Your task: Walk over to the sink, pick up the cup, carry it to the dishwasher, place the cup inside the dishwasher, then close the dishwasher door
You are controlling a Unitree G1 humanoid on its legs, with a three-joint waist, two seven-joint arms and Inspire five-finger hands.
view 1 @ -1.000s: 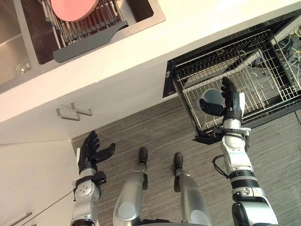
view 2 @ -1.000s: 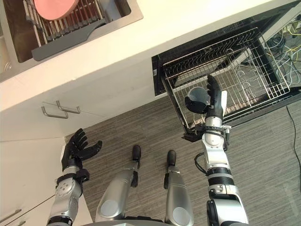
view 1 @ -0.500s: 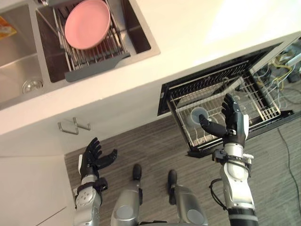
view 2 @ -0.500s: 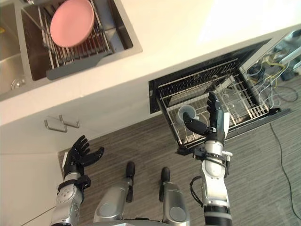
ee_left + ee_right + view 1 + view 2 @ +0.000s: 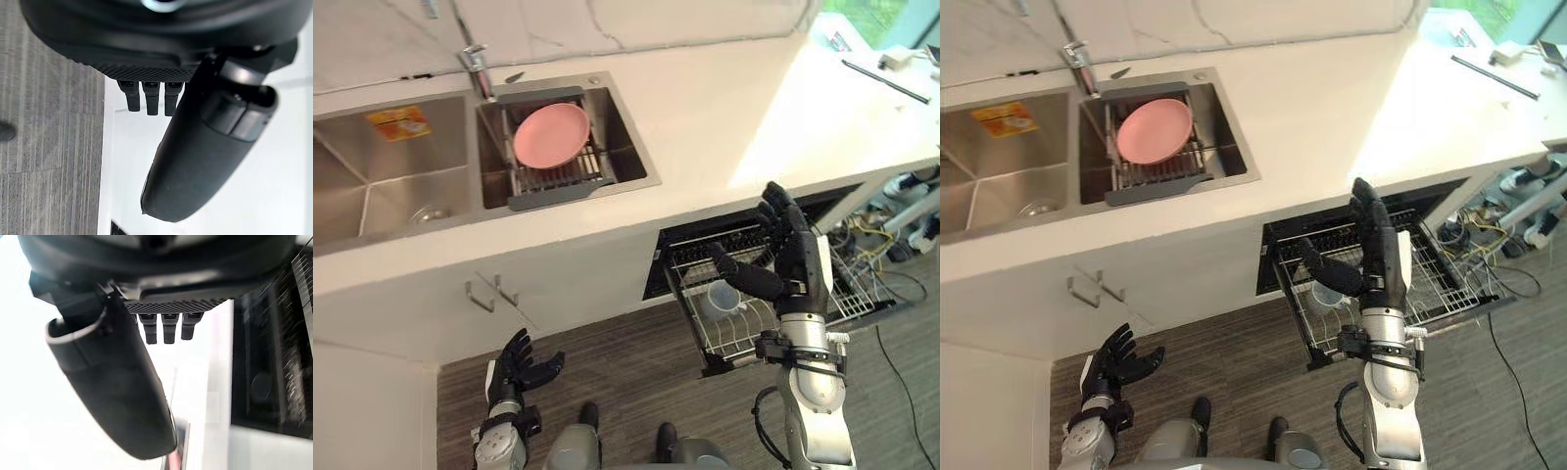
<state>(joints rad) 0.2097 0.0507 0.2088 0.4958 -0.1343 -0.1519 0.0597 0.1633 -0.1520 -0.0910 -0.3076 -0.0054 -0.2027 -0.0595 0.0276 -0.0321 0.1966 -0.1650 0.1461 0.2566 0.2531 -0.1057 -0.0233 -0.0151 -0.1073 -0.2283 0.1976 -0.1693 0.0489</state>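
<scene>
Pale grey cup (image 5: 720, 297) is down in the wire rack (image 5: 729, 333), operator, and nothing is touching it: it sits tilted at the rack's front left corner, mouth up, with the rack itself pulled out of the dark dishwasher (image 5: 1266, 259) under the white counter (image 5: 705, 127). Your right hand (image 5: 798, 269) hangs above the rack, just to the right of the cup and clear of it, fingers straight and pointing up, thumb stretched out sideways over the cup. The right wrist view says the same: thumb (image 5: 112, 396) extended, fingers (image 5: 168, 330) in a straight row, nothing between them, with the dishwasher's dark opening past them. Your left hand (image 5: 519, 364) is well to the left of the rack and lower, down near the grey wood floor (image 5: 607, 362), fingers spread loose and empty; its wrist view shows them (image 5: 152, 100) straight against the white cabinet front. Far to the left of the rack and beyond it, a pink plate (image 5: 551, 135) leans in the sink (image 5: 411, 196), in a metal drainer.
</scene>
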